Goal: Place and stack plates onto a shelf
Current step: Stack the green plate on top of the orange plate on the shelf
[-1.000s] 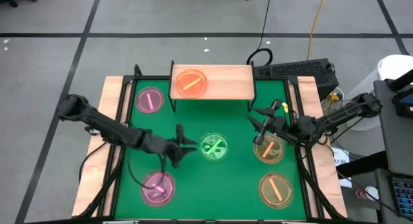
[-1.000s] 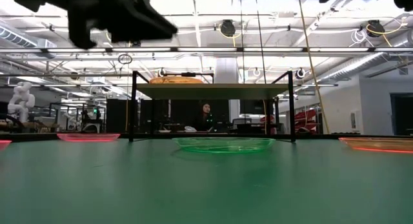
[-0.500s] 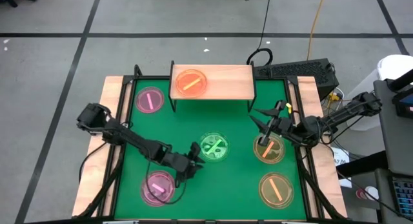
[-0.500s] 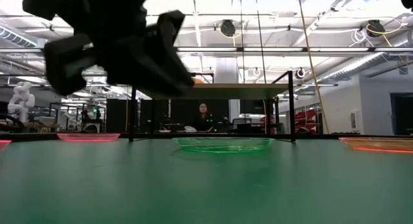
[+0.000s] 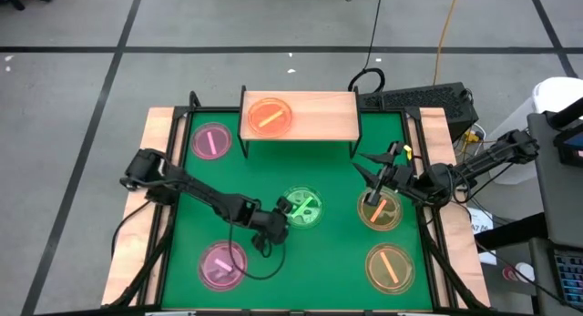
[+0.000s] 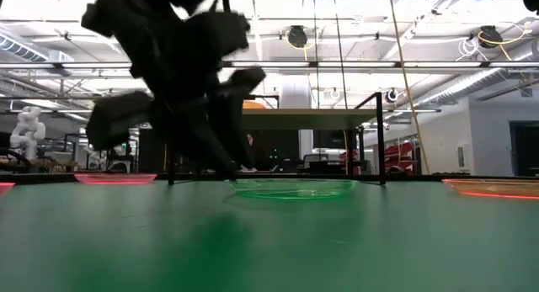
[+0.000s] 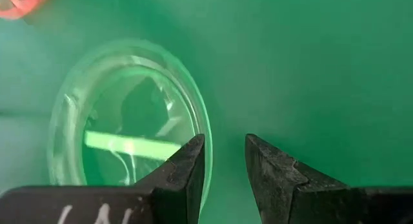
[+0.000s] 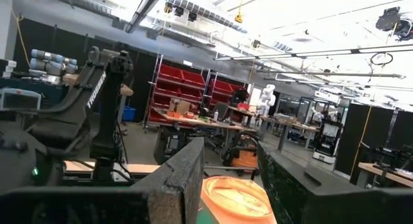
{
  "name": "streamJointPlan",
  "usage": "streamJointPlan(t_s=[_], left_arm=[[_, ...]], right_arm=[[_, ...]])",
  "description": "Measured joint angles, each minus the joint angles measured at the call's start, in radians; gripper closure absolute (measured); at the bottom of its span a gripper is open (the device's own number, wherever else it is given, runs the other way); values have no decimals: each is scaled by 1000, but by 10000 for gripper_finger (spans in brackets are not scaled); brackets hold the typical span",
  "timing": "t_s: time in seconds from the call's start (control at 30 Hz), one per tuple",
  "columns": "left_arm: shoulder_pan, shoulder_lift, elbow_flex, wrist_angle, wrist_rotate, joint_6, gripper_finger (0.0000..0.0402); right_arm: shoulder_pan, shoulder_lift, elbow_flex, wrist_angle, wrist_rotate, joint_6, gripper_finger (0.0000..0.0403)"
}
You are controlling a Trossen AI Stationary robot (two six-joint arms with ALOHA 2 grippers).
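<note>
A green plate point(image 5: 302, 207) point(image 7: 129, 121) point(image 6: 290, 188) lies flat on the table's middle. My left gripper point(image 5: 276, 219) point(image 7: 224, 153) point(image 6: 229, 167) is open and low at the plate's left rim, with one finger over the plate and the other outside it. My right gripper point(image 5: 373, 190) point(image 8: 229, 179) is open and hovers above an amber plate point(image 5: 379, 210), touching nothing. The shelf point(image 5: 314, 116) point(image 6: 278, 117) stands at the far edge and carries one orange plate point(image 5: 269, 116). My left gripper comes at the green plate slanting down from the table's left. Its fingers point(image 7: 187, 166) stand on either side of the plate's left rim point(image 7: 208, 175). Whether they touch the rim I cannot tell. The plate lies flat on the table.
Two pink plates point(image 5: 211, 140) point(image 5: 223, 264) lie on the table's left side, and a second amber plate point(image 5: 389, 266) lies at the near right. Light-wood strips point(image 5: 155, 143) edge the green table. Beyond the far edge are cables and a keyboard point(image 5: 419, 99).
My left gripper has swung from left of the green plate toward the near edge, then right to the plate's left rim, and has come down from high above to table height. The plates have not moved.
</note>
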Motion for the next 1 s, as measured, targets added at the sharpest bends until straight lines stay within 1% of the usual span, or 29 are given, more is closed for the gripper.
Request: streamJointPlan(t_s=[0.57,0.67,0.8,0.83,1.0], left_arm=[[59,49,1,12,-10,-7,288],[59,50,1,8,-6,12,319],[61,45,-1,5,-6,25,382],[62,45,-1,7,-9,26,391],[62,24,4,-9,-9,26,396]], right_arm=[[0,0,1,-5,0,7,273],[0,0,1,-7,0,9,273],[0,0,1,-7,0,9,273],[0,0,1,-7,0,9,273],[0,0,1,-15,0,9,273]])
